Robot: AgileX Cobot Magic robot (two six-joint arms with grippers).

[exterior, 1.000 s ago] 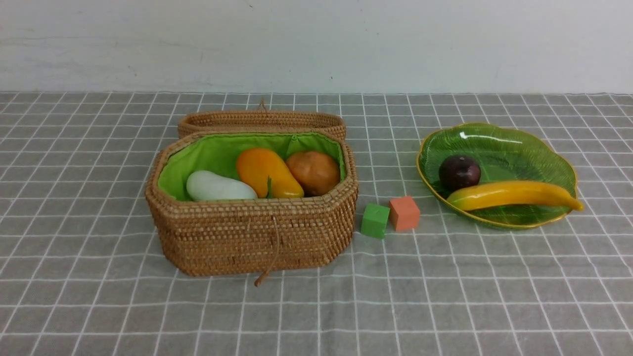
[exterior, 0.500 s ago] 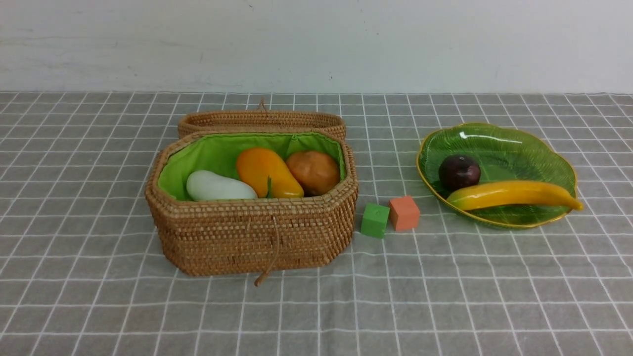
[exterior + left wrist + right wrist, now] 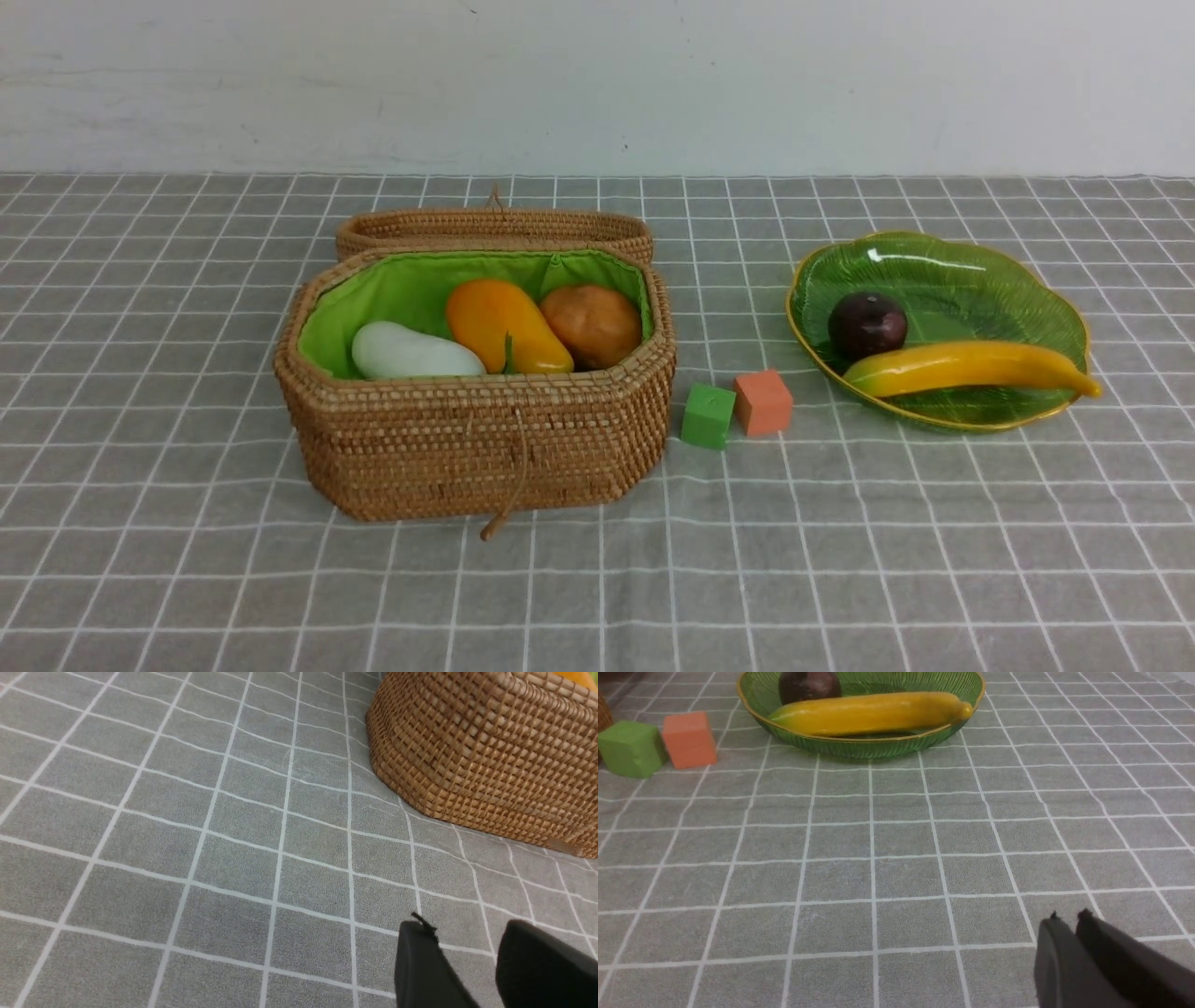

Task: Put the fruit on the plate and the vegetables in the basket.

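On the table [image 3: 187,579], covered by a grey grid-patterned cloth, the wicker basket [image 3: 476,448] stands open on the left with its lid [image 3: 495,227] folded back behind it. Inside, against the green lining, lie the white radish [image 3: 411,355], the orange-yellow oval piece [image 3: 504,327] and the orange-brown potato [image 3: 593,324], side by side and touching. To the right, well apart from the basket, the green leaf-shaped plate [image 3: 990,271] holds the dark plum [image 3: 867,324] and the banana [image 3: 971,367], which lies along the near rim with its tip over the edge. A green cube [image 3: 708,416] and an orange cube [image 3: 763,402] sit touching on the table between basket and plate. The left gripper [image 3: 467,961] hovers over bare cloth near the basket's corner, its jaws slightly apart and empty. The right gripper [image 3: 1069,940] is low over the cloth in front of the plate, jaws nearly closed on nothing.
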